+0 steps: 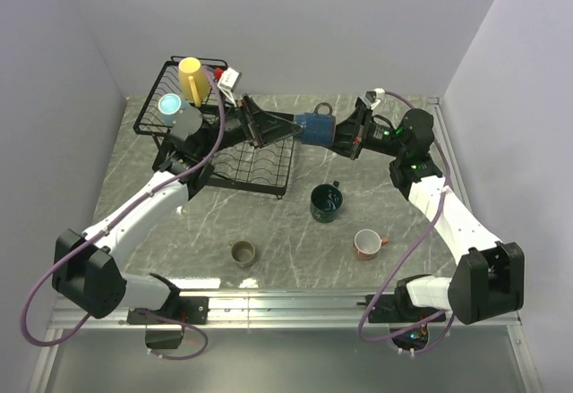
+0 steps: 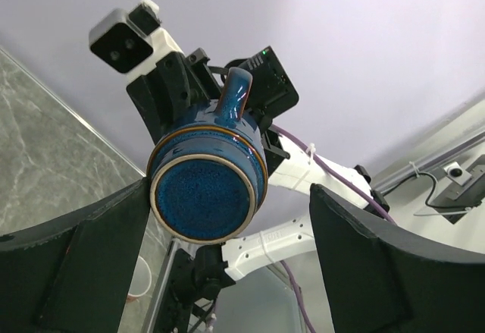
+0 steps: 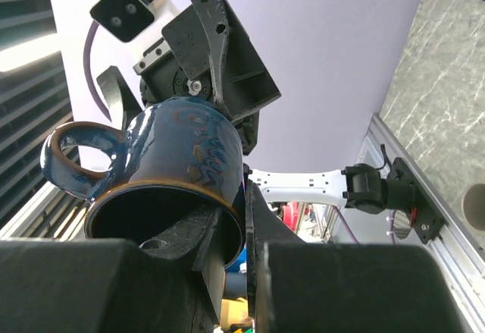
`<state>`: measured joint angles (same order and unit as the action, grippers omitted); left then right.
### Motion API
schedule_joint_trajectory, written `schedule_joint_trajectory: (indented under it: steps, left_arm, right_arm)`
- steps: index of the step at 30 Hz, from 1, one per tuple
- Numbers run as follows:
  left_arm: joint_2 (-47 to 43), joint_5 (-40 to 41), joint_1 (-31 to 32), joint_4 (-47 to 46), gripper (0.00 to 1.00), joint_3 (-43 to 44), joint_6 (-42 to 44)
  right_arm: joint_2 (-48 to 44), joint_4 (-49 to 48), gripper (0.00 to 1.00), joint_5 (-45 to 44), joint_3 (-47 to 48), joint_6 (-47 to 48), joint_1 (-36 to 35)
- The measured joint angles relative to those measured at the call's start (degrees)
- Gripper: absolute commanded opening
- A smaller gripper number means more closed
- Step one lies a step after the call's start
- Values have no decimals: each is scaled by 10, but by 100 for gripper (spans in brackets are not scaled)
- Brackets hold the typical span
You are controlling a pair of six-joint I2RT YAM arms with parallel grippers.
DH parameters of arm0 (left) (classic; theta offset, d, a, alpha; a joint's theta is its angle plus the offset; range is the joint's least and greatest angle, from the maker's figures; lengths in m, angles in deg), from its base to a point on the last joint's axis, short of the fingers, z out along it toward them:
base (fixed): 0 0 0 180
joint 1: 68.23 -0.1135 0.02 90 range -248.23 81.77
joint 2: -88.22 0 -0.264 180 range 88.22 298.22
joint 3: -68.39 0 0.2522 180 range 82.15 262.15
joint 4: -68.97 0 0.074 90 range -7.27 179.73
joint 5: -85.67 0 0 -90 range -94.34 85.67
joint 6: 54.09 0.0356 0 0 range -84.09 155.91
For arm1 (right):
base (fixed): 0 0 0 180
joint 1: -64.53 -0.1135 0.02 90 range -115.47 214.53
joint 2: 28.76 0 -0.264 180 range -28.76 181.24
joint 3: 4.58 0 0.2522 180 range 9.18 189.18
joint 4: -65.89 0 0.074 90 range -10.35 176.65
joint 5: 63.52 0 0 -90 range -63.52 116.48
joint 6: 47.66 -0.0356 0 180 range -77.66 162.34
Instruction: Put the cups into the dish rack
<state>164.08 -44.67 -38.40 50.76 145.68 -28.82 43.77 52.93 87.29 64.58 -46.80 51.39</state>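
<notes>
Gripping the navy mug (image 1: pixel 315 127) by its rim, the right gripper (image 1: pixel 336 132) holds it in mid-air just right of the dish rack (image 1: pixel 269 178), the left gripper (image 1: pixel 288 130) spread wide around its base

A robot lab cell: bare pale walls (image 1: pixel 295 26) box in a marble-look counter (image 1: pixel 295 232), and two arms (image 1: pixel 148 205) are bolted to a metal rail (image 1: pixel 286 302) at its edge, trailing purple cables (image 1: pixel 24 321). The kitchenware is a wire rack (image 1: pixel 260 183) and mugs (image 1: pixel 326 202).
</notes>
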Motion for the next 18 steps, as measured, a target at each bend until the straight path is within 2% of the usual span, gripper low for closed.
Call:
schedule_joint_trajectory:
  steps: [18]
  left_arm:
    - [36,2,3,35,87,23,26]
  right_arm:
    - [29,-12,0,-1,0,-1,2]
